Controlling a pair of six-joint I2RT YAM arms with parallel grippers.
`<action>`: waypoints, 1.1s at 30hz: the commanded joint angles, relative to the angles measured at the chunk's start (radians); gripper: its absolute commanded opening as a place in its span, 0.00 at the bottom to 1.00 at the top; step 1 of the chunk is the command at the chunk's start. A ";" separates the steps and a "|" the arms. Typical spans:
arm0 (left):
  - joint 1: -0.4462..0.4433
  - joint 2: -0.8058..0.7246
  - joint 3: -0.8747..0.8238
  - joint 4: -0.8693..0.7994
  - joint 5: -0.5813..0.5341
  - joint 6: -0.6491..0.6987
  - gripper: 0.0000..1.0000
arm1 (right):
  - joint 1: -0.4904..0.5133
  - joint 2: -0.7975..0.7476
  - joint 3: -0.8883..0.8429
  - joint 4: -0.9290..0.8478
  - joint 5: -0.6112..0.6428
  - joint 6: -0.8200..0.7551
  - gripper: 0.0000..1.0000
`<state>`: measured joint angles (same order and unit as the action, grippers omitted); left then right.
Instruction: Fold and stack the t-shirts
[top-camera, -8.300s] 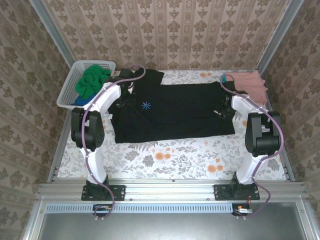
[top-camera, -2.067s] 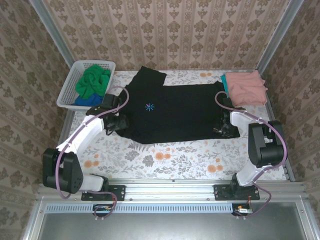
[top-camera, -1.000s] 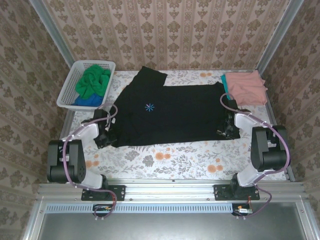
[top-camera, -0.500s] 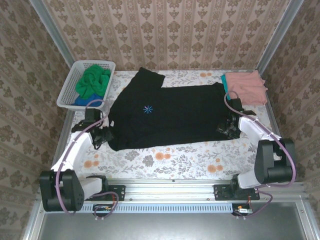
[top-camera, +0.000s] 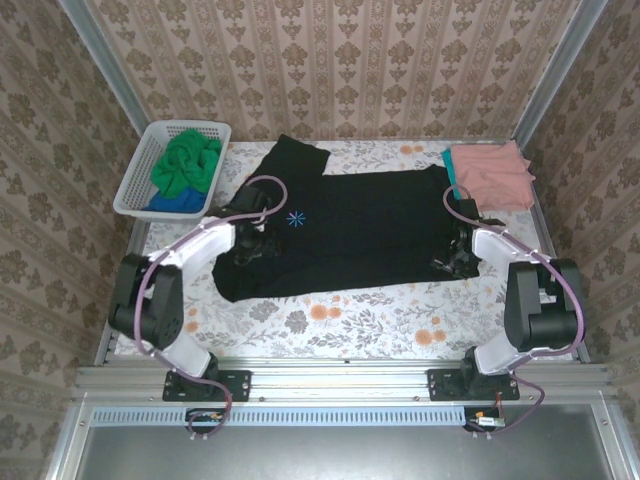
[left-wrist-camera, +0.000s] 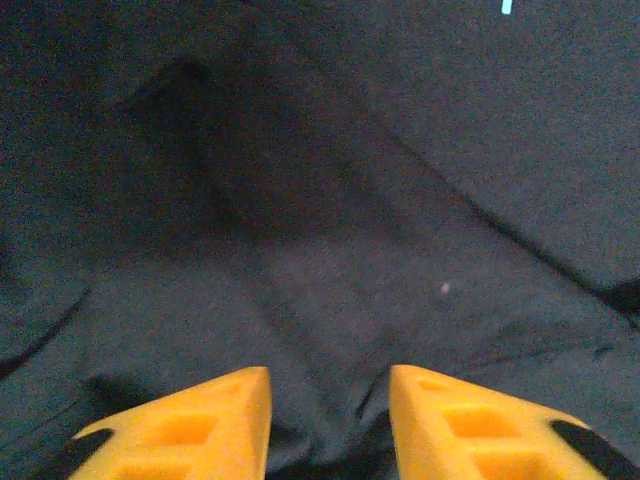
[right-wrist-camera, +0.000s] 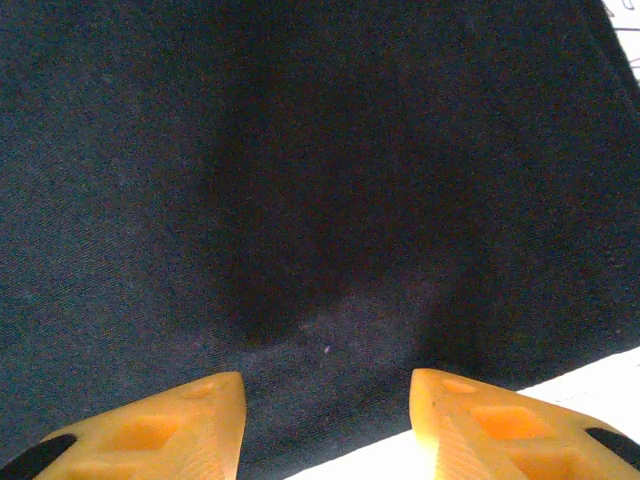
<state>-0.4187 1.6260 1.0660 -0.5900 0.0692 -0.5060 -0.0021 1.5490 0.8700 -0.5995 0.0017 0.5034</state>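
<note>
The black t-shirt (top-camera: 350, 230) lies spread flat across the middle of the table, with a small blue star print (top-camera: 294, 219) and one sleeve pointing toward the back wall. My left gripper (top-camera: 250, 245) hovers low over its left part, jaws open, with wrinkled black cloth (left-wrist-camera: 330, 250) under the yellow fingers (left-wrist-camera: 190, 425). My right gripper (top-camera: 445, 262) is open over the shirt's near right hem (right-wrist-camera: 330, 300), where white table shows at the edge. The salmon pink t-shirt (top-camera: 490, 175) lies folded at the back right on the teal t-shirt (top-camera: 447, 165). The green t-shirt (top-camera: 187, 160) and blue t-shirt (top-camera: 172, 203) are bunched in the basket.
The white lattice basket (top-camera: 140, 170) stands at the back left corner. The floral tablecloth (top-camera: 340, 315) shows bare along the near side, between the shirt and the metal rail. Patterned walls close in the table on three sides.
My left gripper has swung from the shirt's left edge to the right, over the shirt near the star print. The shirt has slid nearer and leftward. The right gripper has moved nearer.
</note>
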 joint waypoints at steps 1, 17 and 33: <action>-0.018 0.062 0.036 0.010 0.026 -0.024 0.42 | -0.001 0.016 0.014 0.009 -0.013 -0.001 0.49; -0.097 0.186 0.075 -0.001 0.026 -0.044 0.28 | -0.001 0.056 0.020 0.023 -0.004 -0.014 0.49; -0.120 0.329 0.454 -0.225 -0.114 0.106 0.00 | -0.001 0.054 0.008 0.025 -0.005 -0.013 0.48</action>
<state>-0.5350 1.9038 1.4448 -0.7193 0.0082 -0.4728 -0.0021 1.5990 0.8700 -0.5716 -0.0010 0.4995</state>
